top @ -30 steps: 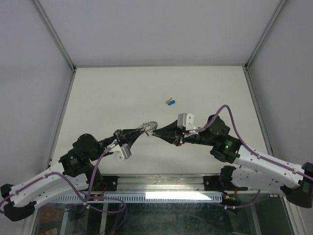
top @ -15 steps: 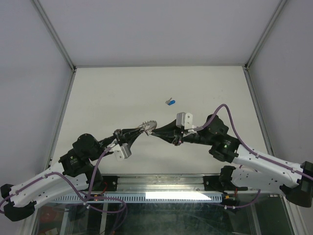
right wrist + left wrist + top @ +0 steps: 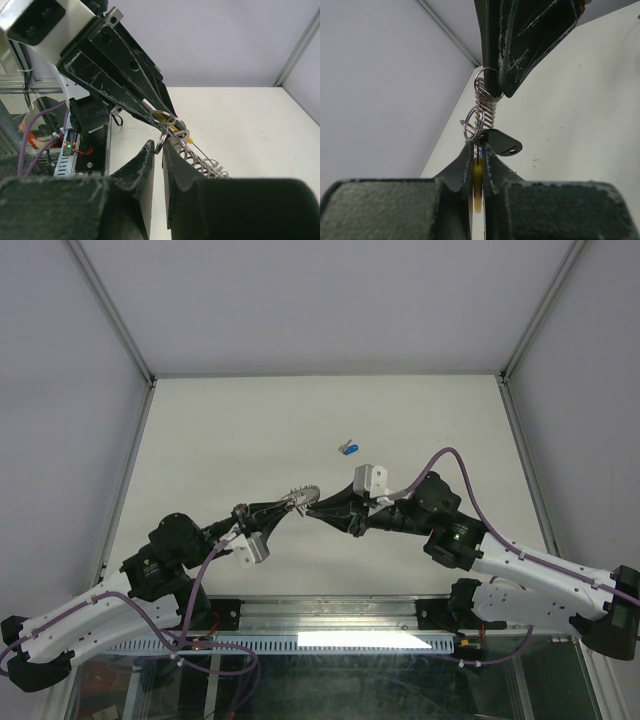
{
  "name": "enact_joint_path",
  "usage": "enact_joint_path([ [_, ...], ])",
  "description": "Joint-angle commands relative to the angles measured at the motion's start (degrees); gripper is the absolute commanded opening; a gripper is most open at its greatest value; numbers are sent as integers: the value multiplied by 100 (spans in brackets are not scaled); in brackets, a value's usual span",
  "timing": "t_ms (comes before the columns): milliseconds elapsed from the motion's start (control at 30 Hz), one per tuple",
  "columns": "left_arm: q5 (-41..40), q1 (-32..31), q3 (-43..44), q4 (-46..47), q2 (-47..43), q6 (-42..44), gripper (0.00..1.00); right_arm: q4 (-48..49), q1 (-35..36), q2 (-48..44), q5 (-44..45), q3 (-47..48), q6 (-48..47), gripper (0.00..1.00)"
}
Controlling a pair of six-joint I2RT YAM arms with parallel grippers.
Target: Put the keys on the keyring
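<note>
From above, the springy silver ring with a yellow bit (image 3: 303, 498) hangs between both arms over the white table (image 3: 250, 430). A tiny blue-headed key (image 3: 349, 448) lies farther back. The left wrist view shows the left gripper (image 3: 478, 148) squeezing the yellow part. The right gripper (image 3: 158, 145) is closing on the ring's other end. Grey walls (image 3: 300, 300) stand around.

Only my right arm (image 3: 520, 565) moved in the last second. The elbow swung a bit left and toward the far side, the white camera block (image 3: 368, 478) on the wrist slid left with it, and the purple cable (image 3: 440, 453) loop shifted left too. The right pincer (image 3: 314, 510) tip crept slightly closer to the keyring (image 3: 302, 498).
</note>
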Motion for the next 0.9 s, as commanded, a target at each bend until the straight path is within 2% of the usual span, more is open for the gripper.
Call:
enact_joint_path([
  [0,150,36,102,385,-54,53,0,-81,0,7,365,294,88,13],
  [200,150,36,114,382,-31,53,0,-124,-3,-1,506,309,101,11],
  [433,143,36,119,382,-5,53,0,-72,-4,18,343,358,243,0],
  [567,16,35,125,381,53,23,0,-3,-4,25,381,391,554,0],
  [867,-570,36,253,379,324,-103,0,-193,-2,116,1057,591,1116,0],
])
